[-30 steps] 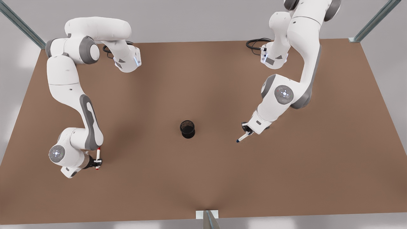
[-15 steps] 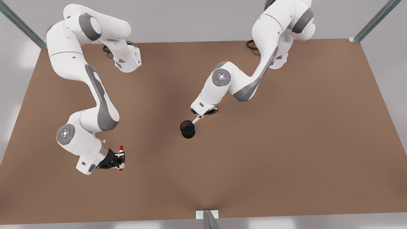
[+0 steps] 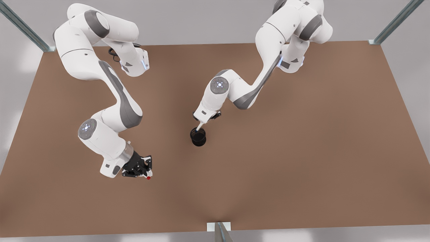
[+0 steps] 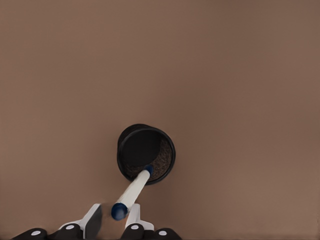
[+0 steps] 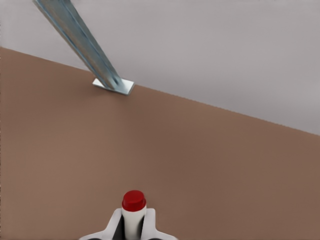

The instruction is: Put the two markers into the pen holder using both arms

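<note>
While right fingers point(image 5: 134, 225) clamp the red marker point(image 5: 134, 207), left fingers point(image 4: 112, 222) have released the blue marker point(image 4: 132, 192) into the pen holder point(image 4: 127, 145).

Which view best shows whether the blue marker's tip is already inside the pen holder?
The left wrist view: the blue marker, released by the left gripper, slants down with its tip inside the pen holder's rim. The front view gives the marker as a short sliver above the holder.
</note>
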